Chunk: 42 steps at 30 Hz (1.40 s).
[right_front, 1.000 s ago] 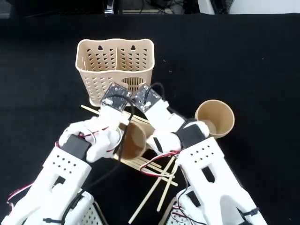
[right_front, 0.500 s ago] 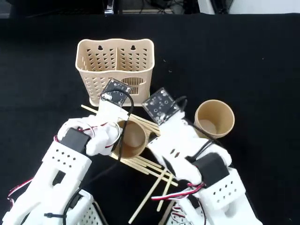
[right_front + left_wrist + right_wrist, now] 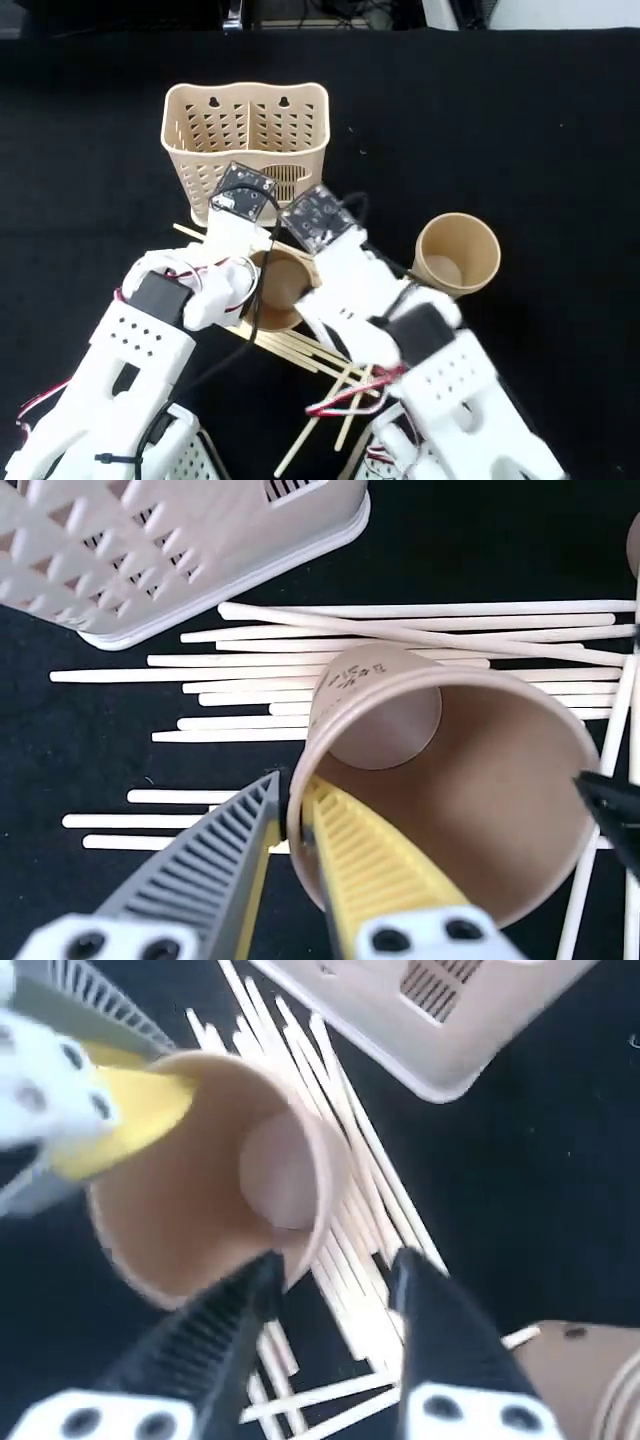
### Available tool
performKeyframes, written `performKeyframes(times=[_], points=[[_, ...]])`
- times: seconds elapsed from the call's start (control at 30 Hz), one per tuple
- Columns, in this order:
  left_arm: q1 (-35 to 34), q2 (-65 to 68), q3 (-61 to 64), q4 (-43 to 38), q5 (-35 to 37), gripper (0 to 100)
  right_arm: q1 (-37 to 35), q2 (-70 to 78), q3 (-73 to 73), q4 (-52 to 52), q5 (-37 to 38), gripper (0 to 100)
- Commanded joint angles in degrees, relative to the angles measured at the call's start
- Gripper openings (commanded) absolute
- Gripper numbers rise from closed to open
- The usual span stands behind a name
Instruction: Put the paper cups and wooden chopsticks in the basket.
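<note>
While the basket [image 3: 246, 92] at twelve o'clock looks empty, the left gripper [image 3: 290, 802] pinches the rim of one cup [image 3: 450, 780] over the chopsticks [image 3: 300, 695]. The right gripper [image 3: 335, 1270] hangs open beside it, and another cup [image 3: 457, 255] stands at three o'clock.

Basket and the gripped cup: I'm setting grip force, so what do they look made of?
Basket: looks like moulded plastic, beige, smooth and semi-matt; the even rows of holes and the rounded rim suggest it.
Cup, pinched at its rim by the left gripper: probably thin paper, matt tan, with a thin wall and a round bottom set inside.
</note>
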Motion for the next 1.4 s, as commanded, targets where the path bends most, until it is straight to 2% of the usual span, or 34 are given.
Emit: performKeyframes(times=[0.0, 0.33, 0.47, 0.67, 0.93, 1.17, 1.27, 1.37], points=[[0.0, -0.1, -3.0, -1.1, 0.6, 4, -0.5, 2.2, -0.2, -4.1, -1.3, 19.4], [0.0, -0.4, -3.0, -1.1, 0.7, 4, -0.4, 6.7, -0.1, -7.1, -1.1, 17.9], [-0.1, -0.4, -3.0, -1.1, 2.4, 4, -0.2, 6.7, -0.1, -8.1, -1.2, 1.0], [-0.4, -0.4, -2.9, -1.3, 5.2, 4, 2.0, 6.7, -0.2, -11.2, -1.4, 1.2], [-0.5, -0.4, 1.2, -8.1, 10.5, 4, 3.3, 6.6, -0.2, -13.4, -1.4, 1.2], [-0.5, -0.5, 0.9, -8.2, 10.8, 5, 3.3, 6.6, -0.2, -14.0, -3.0, 1.2], [-0.5, -0.5, 1.5, -7.6, 11.1, 11, 3.3, 6.6, -0.2, -13.6, -3.0, 1.2], [-0.5, -0.7, -0.2, -2.5, 11.2, 19, 3.3, 6.6, -0.2, -13.6, -2.9, 1.2]])
